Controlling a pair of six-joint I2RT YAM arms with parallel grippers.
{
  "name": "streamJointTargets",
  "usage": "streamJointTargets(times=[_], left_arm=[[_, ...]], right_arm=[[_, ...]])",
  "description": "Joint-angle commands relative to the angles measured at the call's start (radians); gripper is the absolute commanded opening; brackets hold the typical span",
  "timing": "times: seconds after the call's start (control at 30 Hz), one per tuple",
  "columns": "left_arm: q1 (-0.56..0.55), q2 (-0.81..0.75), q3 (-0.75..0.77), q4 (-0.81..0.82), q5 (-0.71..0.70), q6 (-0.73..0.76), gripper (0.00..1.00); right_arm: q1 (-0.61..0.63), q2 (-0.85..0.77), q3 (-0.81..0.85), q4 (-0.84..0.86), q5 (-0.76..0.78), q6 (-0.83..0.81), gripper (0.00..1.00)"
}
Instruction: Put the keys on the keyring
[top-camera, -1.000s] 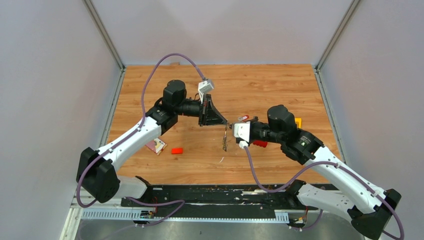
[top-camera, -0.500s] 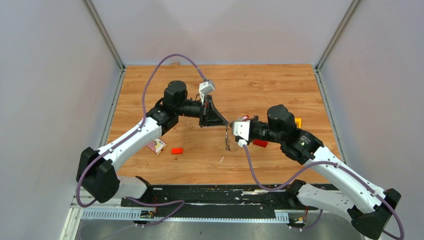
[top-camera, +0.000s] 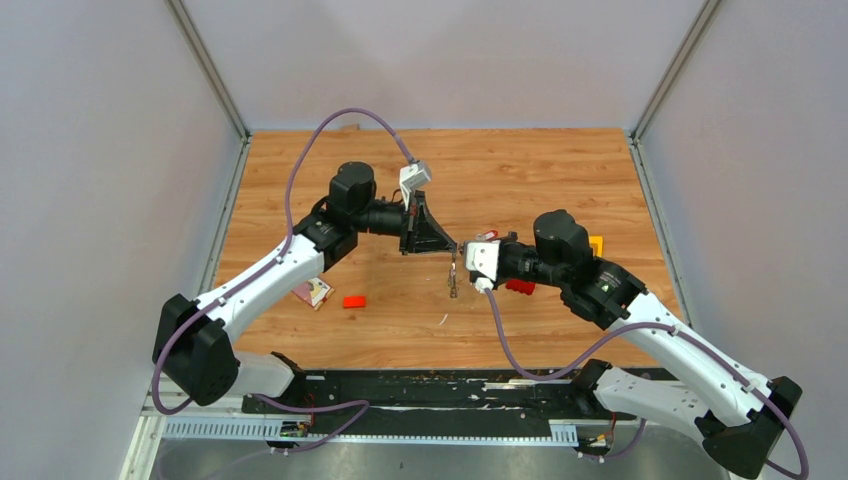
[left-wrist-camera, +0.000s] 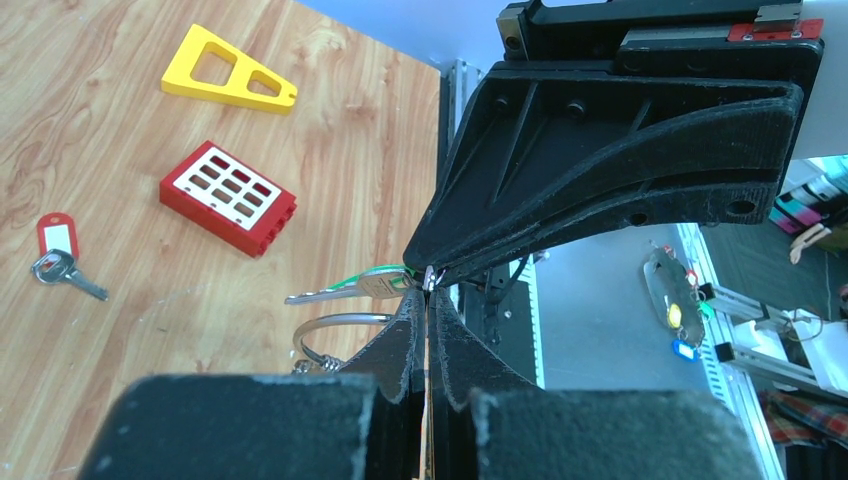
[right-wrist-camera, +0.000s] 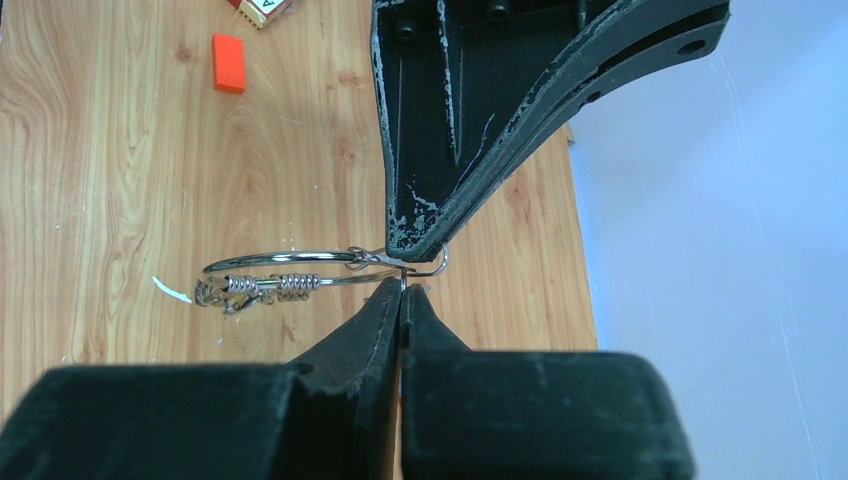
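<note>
Wood-grain tabletop (top-camera: 560, 170) is spread under both arms, and the keyring (right-wrist-camera: 290, 260) is held in the air above it, near the red block with white squares (left-wrist-camera: 228, 197), on that block's side toward the left arm. The left gripper (left-wrist-camera: 427, 290) is clamped on the ring's wire, with a silver key (left-wrist-camera: 335, 294) seen beside its tip. The right gripper (right-wrist-camera: 402, 285) is pressed closed, tip to tip against it, but what is pinched there cannot be told.
</note>
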Motion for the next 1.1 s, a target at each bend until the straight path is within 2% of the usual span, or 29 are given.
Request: streamJointTargets(times=[0.0, 1.07], left_arm=[[-0.022, 0.011, 0.008, 0.000, 0.001, 0.032, 0.00], [-0.057, 0.022, 0.034, -0.117, -0.043, 0.127, 0.00]], right_arm=[[0.009, -0.003, 0.045, 0.060, 0.007, 0.018, 0.00], [0.018, 0.003, 0.041, 0.079, 0.061, 0.024, 0.00]])
